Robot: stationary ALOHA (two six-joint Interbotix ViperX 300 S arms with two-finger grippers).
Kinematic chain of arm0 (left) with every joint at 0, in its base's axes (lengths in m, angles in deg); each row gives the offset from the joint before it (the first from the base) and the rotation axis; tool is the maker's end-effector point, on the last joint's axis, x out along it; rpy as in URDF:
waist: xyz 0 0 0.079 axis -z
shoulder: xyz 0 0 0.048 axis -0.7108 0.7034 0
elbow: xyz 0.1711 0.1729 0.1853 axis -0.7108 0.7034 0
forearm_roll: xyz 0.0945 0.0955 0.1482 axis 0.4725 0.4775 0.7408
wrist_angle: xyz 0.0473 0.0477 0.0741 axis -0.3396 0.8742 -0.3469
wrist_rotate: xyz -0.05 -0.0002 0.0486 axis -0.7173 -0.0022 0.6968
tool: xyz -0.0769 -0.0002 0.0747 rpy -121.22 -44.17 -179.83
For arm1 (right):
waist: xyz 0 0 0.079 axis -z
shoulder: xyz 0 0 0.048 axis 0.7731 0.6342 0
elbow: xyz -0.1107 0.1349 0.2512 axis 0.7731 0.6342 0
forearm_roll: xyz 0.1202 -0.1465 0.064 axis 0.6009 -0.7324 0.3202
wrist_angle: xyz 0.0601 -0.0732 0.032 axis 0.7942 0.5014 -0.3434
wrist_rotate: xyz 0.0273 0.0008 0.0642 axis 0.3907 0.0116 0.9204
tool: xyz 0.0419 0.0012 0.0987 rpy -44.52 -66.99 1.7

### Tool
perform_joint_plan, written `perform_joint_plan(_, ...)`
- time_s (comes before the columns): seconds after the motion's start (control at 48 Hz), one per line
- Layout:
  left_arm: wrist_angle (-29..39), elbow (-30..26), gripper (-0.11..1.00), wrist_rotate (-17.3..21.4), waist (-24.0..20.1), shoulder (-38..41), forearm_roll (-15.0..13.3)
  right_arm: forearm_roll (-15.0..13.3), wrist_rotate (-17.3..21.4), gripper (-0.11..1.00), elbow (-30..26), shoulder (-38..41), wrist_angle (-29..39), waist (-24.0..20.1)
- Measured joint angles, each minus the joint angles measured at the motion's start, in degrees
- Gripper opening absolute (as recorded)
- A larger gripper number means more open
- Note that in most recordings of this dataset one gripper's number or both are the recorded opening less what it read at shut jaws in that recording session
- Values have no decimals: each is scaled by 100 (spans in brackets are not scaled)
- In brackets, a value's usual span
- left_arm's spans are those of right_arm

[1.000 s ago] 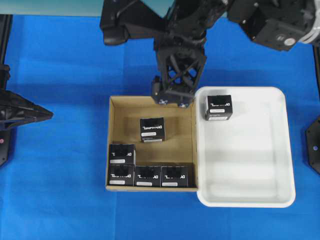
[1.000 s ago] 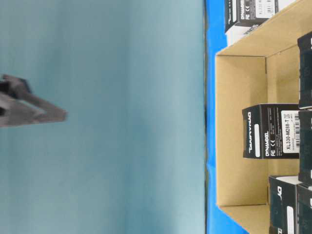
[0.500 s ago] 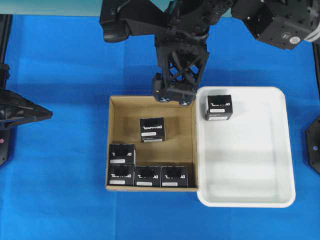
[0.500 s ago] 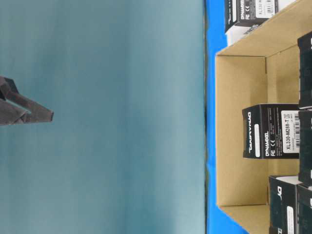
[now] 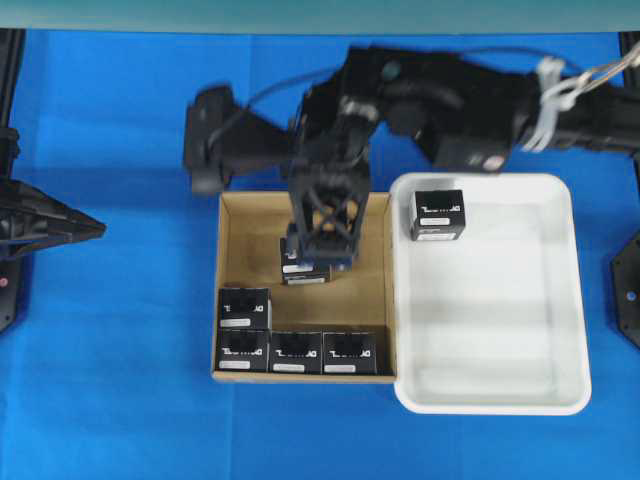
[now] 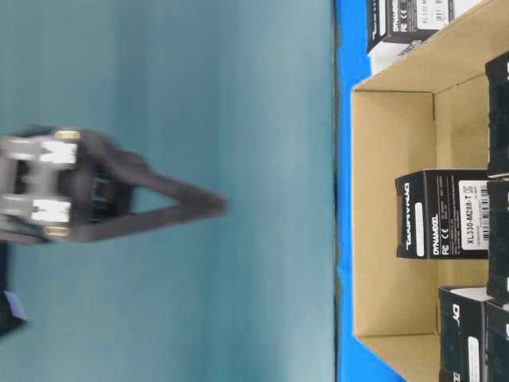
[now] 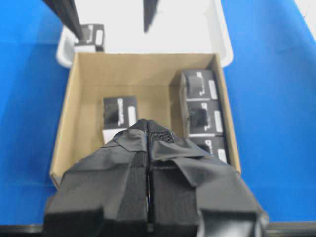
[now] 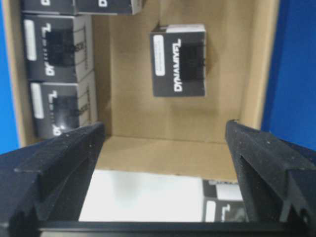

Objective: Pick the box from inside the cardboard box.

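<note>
The small black cuboid box (image 5: 305, 272) with white lettering lies alone near the middle of the brown corrugated cardboard carton (image 5: 228, 290) on the blue desk (image 5: 110, 340). The right claw (image 5: 318, 248) hangs directly above it, fingers spread wide and holding nothing (four lookalikes line the carton's near-left corner). The left claw (image 7: 148, 148) is pressed closed, left of the carton.

My gripper (image 6: 203, 208) shows blurred at the left against the teal backdrop, its dark fingers tapering toward the cardboard box (image 6: 394, 207). Inside that carton a black box (image 6: 441, 213) stands alone, more black boxes crowding the right edge.
</note>
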Motion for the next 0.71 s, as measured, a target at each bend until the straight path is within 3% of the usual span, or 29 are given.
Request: perform_joint_plan(0.708,0,0,-7,18,35,0,-9,-220,-510,99,879,642,-1406,-114)
